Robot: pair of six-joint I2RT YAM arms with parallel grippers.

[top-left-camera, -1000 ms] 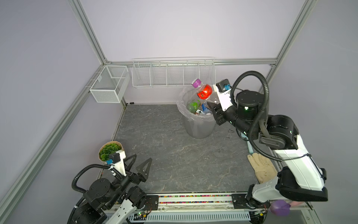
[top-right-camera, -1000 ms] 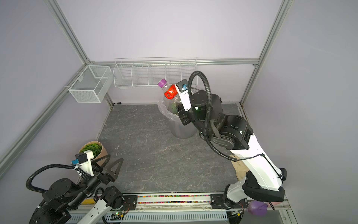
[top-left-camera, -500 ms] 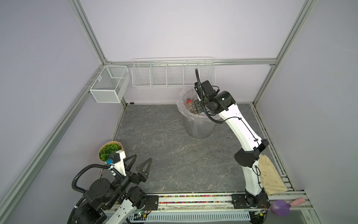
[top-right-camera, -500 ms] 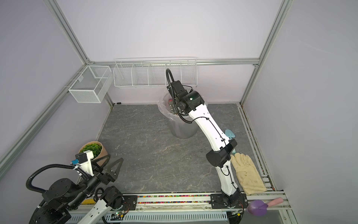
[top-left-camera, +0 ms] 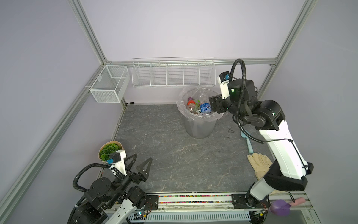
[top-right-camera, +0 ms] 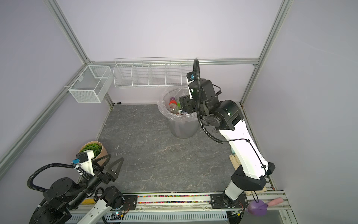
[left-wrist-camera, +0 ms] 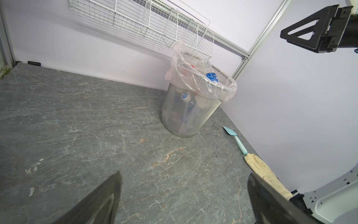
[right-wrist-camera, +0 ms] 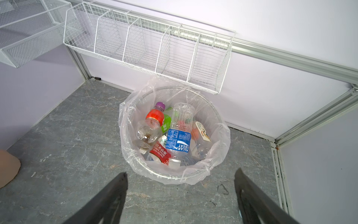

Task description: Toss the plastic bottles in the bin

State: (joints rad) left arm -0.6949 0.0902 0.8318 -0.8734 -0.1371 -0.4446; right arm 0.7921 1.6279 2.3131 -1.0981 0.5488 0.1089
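The round grey mesh bin (top-left-camera: 199, 129), lined with a clear plastic bag, stands at the back of the grey marbled bench (top-left-camera: 174, 155). Small clear plastic bottles (right-wrist-camera: 178, 139) with blue, red and green labels lie heaped inside it. The right jaws hang spread apart and empty just by its rim. The left jaws, also apart, hold nothing, low at the bench's near left corner.

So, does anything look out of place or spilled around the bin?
Nothing is spilled: the visible bottles lie inside the bin, none on the table. Only the liner sits unevenly, standing higher on the wall side. A glove and a blue trowel lie by the right wall, away from it.
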